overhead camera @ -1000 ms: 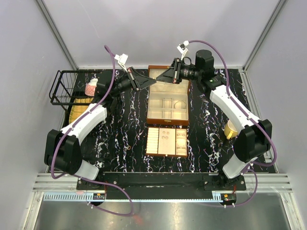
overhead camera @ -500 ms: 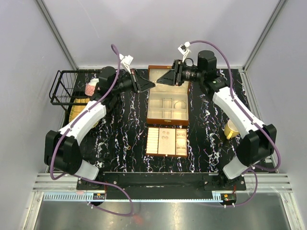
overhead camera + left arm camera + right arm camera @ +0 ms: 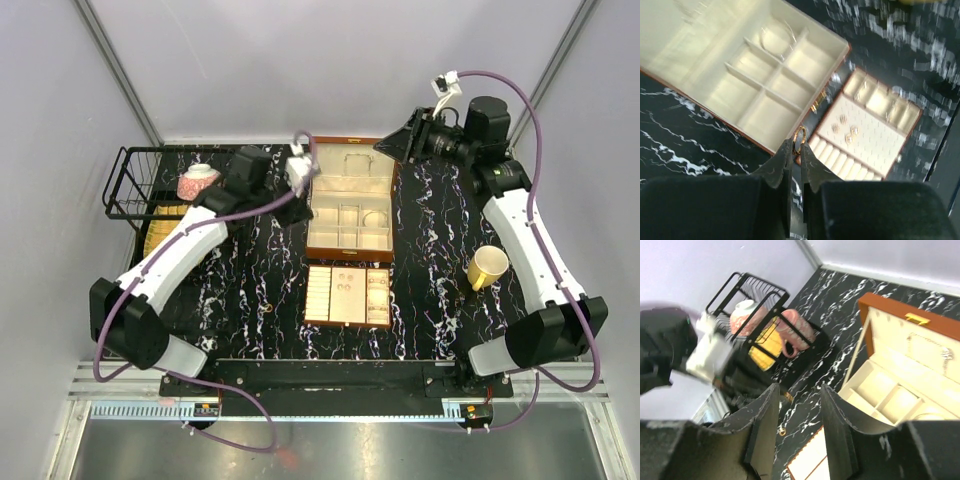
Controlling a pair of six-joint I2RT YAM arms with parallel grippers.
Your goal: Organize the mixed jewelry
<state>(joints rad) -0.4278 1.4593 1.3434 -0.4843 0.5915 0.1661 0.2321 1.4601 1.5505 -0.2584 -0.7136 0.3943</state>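
My left gripper (image 3: 795, 146) is shut on a small gold ring (image 3: 800, 136), held above the table just off the near left corner of the open brown box (image 3: 771, 145). In the top view the left gripper (image 3: 297, 207) is at the box's (image 3: 350, 247) left edge. A pale bangle (image 3: 778, 39) lies in a back compartment. The ring tray (image 3: 865, 145) holds a few small pieces (image 3: 847, 131). My right gripper (image 3: 797, 390) is open and empty, raised off the lid's right corner (image 3: 383, 148). A loose gold ring (image 3: 782, 431) lies on the marble.
A black wire rack (image 3: 140, 185) with a pink mug (image 3: 795, 332) stands at the back left. A yellow cup (image 3: 488, 267) stands on the right. The ring tray (image 3: 347, 295) lies in front of the box. Marble (image 3: 250, 280) runs between the rack and the box.
My left gripper has turned and dropped from the lid's left corner to the box's left side. My right gripper has pulled back to the right, away from the lid.
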